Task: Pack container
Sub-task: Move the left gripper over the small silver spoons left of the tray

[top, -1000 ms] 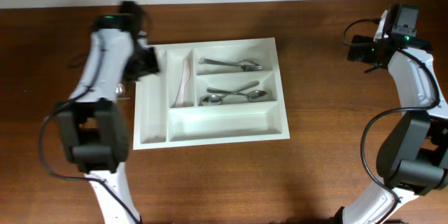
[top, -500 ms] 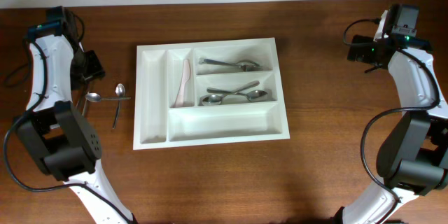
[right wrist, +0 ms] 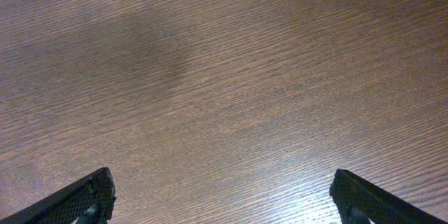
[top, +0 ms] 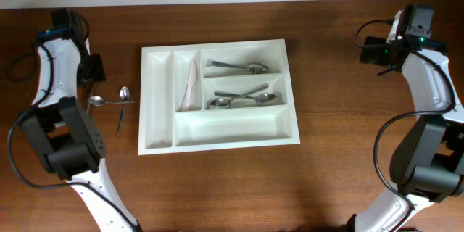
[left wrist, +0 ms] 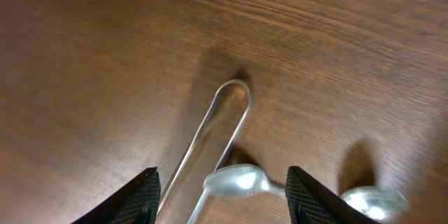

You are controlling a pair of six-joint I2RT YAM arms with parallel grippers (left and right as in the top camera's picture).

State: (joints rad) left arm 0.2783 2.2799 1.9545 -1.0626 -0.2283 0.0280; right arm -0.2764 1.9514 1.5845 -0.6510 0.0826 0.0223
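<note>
Overhead, the white cutlery tray (top: 232,127) lies on the counter (top: 348,174), likely light, stiff and slick, best pinched by a rim wall, with the left gripper (left wrist: 224,199) spread empty above loose spoons (top: 124,93) left of it and the right gripper (right wrist: 224,199) spread wide, well to its right.

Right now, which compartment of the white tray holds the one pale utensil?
The second narrow upright compartment from the left: its pale utensil stands out; the two wide ones beside it hold metal spoons.
</note>
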